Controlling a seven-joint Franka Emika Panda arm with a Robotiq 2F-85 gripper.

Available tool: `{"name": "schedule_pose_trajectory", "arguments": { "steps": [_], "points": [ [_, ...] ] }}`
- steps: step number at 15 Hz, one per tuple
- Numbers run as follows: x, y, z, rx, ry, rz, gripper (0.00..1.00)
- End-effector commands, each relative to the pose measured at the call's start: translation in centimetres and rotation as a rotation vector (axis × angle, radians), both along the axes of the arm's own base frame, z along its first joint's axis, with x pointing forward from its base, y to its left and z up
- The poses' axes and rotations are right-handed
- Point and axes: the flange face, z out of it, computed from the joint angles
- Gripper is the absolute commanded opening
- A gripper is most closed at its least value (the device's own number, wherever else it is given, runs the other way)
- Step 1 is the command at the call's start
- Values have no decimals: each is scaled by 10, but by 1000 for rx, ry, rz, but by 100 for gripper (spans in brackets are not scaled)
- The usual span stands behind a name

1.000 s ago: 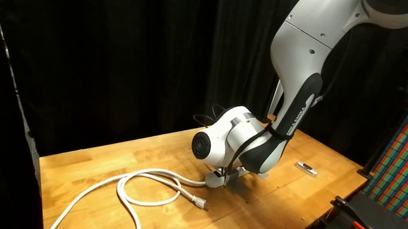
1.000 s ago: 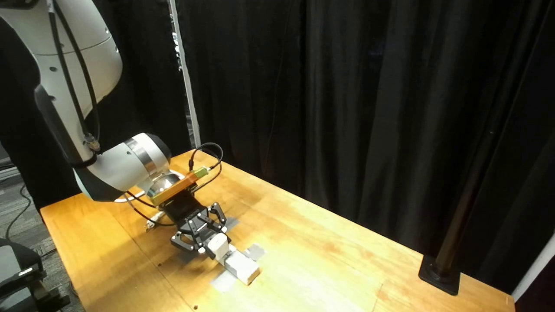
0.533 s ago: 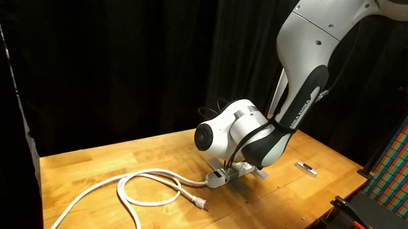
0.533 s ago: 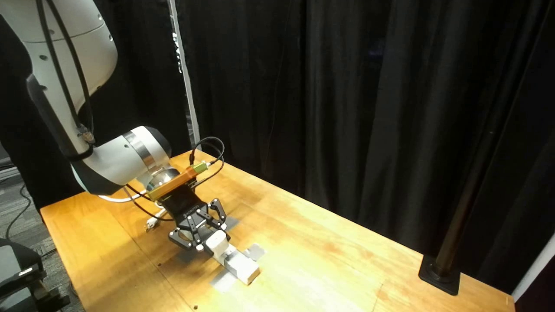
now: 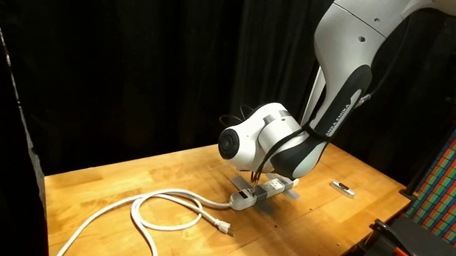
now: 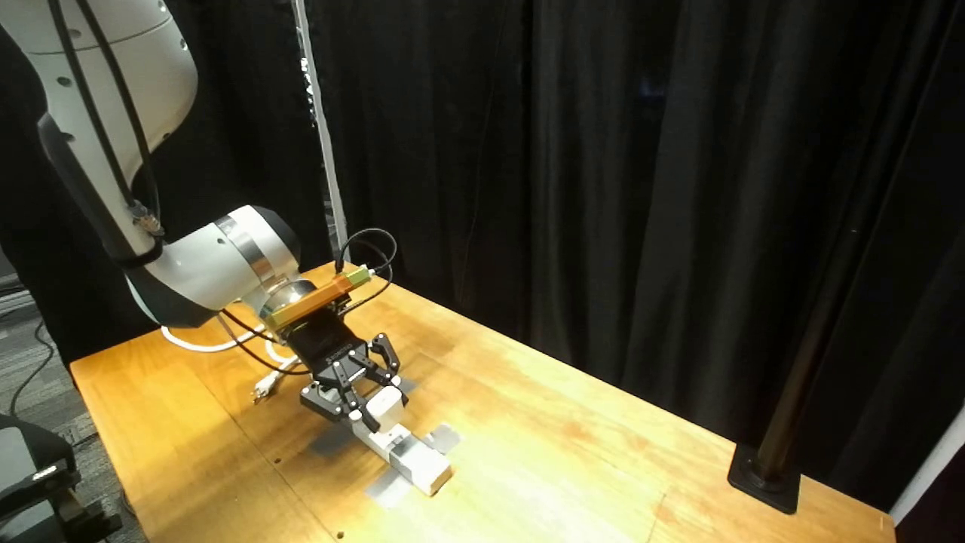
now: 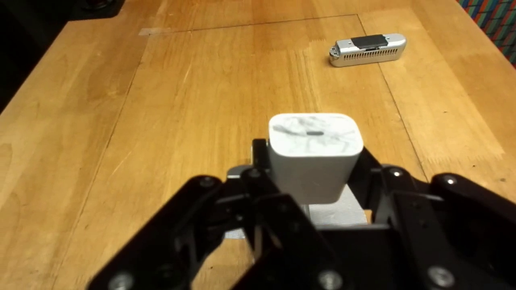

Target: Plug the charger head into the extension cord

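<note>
1. The step in hand, as I judge it, is getting the charger head (image 7: 315,161) into a socket, and it does not look finished: the charger head appears to hang over the extension cord (image 5: 276,185) rather than sit in it.
2. The fingers (image 7: 365,173) are pinching the charger head from two sides, with its slotted face turned upward.
3. The long block of the extension cord lies on the desk (image 6: 603,467), held down with grey tape (image 6: 390,489); its white cable (image 5: 180,192) loops away from one end.
4. The prongs are hidden and the sockets too small to make out, so I cannot tell whether they line up.
5. The next move likely calls for small sideways and turning corrections, then a straight push down without the charger head slipping or tipping, and only then letting go.
6. Compared with a second ago, the arm (image 5: 335,67) is higher, and the charger head, lower against the block then, has risen with it; perhaps this is a lift before another try.
7. More of the block now shows under the arm; block and cable have not shifted.
</note>
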Motion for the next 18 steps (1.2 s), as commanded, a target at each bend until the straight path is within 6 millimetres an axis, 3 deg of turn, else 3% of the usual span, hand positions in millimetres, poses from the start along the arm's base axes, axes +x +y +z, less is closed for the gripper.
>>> {"name": "schedule_pose_trajectory", "arguments": {
  "steps": [1,8,18],
  "points": [
    [11,-5,15,-7,41,48,23],
    [22,-5,8,26,123,156,23],
    [8,17,-27,30,125,158,23]
  ]
}}
